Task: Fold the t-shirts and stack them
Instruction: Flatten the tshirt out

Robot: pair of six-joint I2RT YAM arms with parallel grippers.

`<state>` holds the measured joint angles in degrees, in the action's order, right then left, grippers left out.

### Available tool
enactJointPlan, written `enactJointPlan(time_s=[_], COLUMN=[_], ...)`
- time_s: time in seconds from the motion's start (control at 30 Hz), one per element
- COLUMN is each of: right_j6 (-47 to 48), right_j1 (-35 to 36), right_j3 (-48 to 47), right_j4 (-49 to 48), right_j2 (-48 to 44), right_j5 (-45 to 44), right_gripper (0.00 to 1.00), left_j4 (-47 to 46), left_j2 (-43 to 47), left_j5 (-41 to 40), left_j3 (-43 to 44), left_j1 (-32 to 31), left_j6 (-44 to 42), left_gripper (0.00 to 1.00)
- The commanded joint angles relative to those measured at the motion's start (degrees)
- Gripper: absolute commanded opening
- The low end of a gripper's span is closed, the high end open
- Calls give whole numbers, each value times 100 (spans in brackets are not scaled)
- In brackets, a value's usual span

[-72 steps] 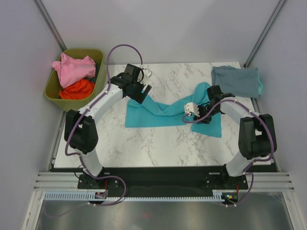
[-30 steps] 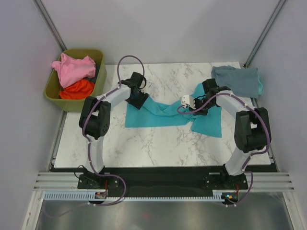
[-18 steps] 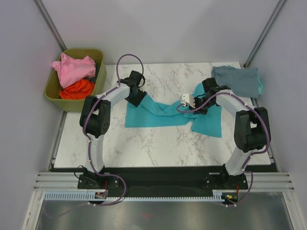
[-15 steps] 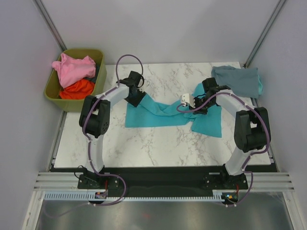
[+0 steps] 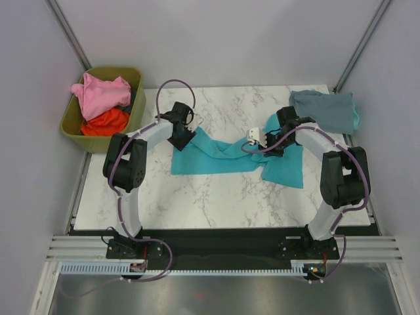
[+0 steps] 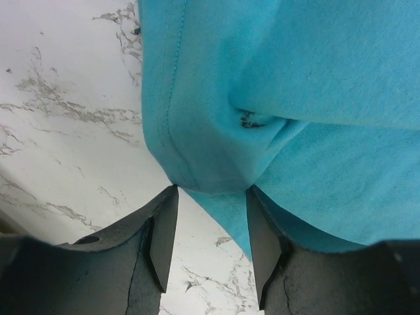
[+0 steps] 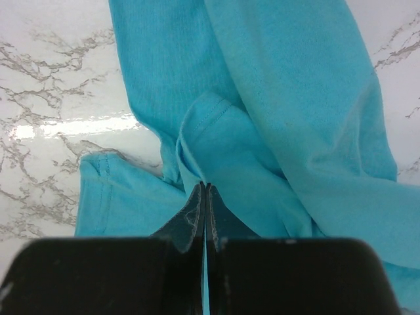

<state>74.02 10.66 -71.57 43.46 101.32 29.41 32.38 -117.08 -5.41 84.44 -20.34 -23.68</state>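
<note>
Fabric of the teal t-shirt [image 5: 223, 152] lies twisted across the marble tabletop [image 5: 216, 197]. Its far-left corner bulges at the tips of the left end effector [image 6: 211, 191], whose fingers stand apart, while the right end effector [image 7: 202, 190] is clenched on a hem fold. The grey-blue t-shirt [image 5: 325, 108] sits at the far-right corner, and in the bin [image 5: 71, 125] the pink t-shirt [image 5: 102, 92] partly hides the orange-red t-shirt [image 5: 106, 121].

White marble table [image 5: 216, 197] under teal t-shirt [image 5: 210, 157] and grey-blue t-shirt [image 5: 325, 110].
</note>
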Motion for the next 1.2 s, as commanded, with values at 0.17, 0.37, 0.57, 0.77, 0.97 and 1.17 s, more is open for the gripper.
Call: enactJointPlan(time_s=[0.17, 0.37, 0.57, 0.77, 0.97, 1.17], right_j6=[-124, -195, -326, -441, -852, -3303], right_j1=[77, 130, 209, 270, 288, -351], right_j3=[-129, -59, -50, -76, -252, -1042], right_j4=[-57, -83, -154, -215, -277, -1154], right_j2=[2, -33, -42, -24, -173, -613], right_j5=[109, 100, 74, 30, -163, -462], right_gripper=[0, 0, 0, 0, 0, 0], left_j4=[-179, -180, -118, 5, 84, 128], left_j2=[62, -78, -219, -210, 157, 1370], left_j5=[110, 145, 224, 427, 462, 427], left_j3=[186, 432, 635, 670, 573, 573], left_j1=[74, 118, 144, 171, 214, 214], left_j6=[-189, -260, -295, -339, -277, -426], left_gripper=[52, 47, 42, 24, 2, 2])
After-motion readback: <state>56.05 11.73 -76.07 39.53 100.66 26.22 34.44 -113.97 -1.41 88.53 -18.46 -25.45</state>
